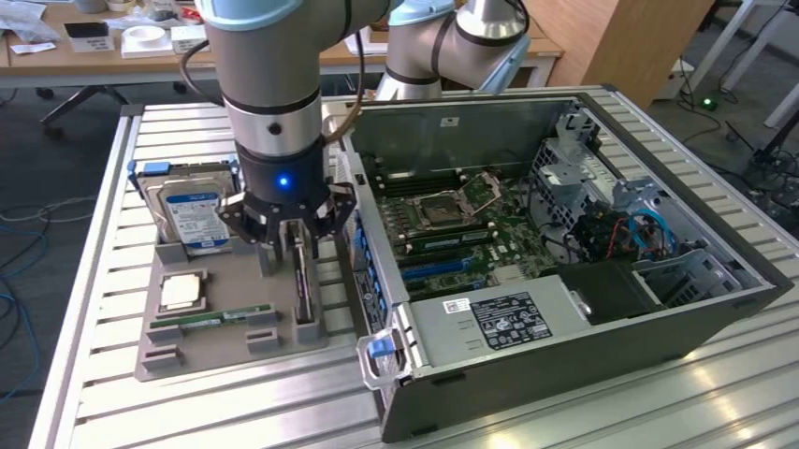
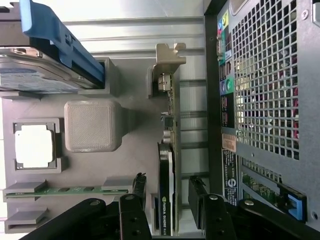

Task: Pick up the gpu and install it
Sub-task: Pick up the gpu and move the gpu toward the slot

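The gpu (image 1: 303, 292) stands on its long edge in a slot of the grey holder tray (image 1: 231, 348), close to the open computer case (image 1: 537, 323). In the wrist view the gpu (image 2: 165, 170) is a dark board with a black cooler, its silvery bracket (image 2: 169, 62) at the far end. My gripper (image 1: 288, 251) hangs right over the card, open. Its two black fingers (image 2: 139, 189) straddle the near end of the card with a gap on each side, so the gripper (image 2: 169, 192) holds nothing.
On the same tray a hard drive (image 1: 194, 210) with a blue-white label stands upright, a CPU (image 1: 183, 290) lies flat, and a green RAM stick (image 1: 206, 321) lies near the front. The case's rear panel (image 2: 265, 100) is close beside the card. The motherboard (image 1: 450, 224) lies exposed inside.
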{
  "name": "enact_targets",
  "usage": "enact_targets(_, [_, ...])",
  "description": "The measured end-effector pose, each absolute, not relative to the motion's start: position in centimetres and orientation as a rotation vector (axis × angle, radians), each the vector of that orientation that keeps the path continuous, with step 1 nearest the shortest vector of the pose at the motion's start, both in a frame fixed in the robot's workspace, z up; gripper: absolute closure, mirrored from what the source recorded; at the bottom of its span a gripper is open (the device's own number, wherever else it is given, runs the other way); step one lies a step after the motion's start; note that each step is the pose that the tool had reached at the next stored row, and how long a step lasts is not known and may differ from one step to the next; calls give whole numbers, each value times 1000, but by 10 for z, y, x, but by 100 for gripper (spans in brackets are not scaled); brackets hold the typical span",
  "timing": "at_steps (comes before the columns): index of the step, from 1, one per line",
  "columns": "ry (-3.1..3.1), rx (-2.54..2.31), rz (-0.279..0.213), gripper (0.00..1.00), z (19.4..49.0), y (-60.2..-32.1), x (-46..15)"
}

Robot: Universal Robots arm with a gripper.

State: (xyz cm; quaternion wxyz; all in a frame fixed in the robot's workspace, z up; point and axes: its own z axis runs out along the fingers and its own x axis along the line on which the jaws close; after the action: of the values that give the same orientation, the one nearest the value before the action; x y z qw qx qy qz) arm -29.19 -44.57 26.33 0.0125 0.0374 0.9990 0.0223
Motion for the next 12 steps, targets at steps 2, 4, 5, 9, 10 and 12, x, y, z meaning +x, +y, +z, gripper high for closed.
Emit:
enact_targets(2, [3114, 117, 69, 53, 261, -446, -292])
enact_targets(4, [3114, 117, 69, 53, 259, -446, -292])
enact_targets(5, [3114, 117, 69, 53, 257, -446, -292])
enact_targets(9, [3114, 117, 69, 53, 255, -446, -292])
enact_targets(10, [3114, 117, 69, 53, 255, -446, -292])
enact_targets(12, [3114, 116, 70, 53, 253, -446, -292])
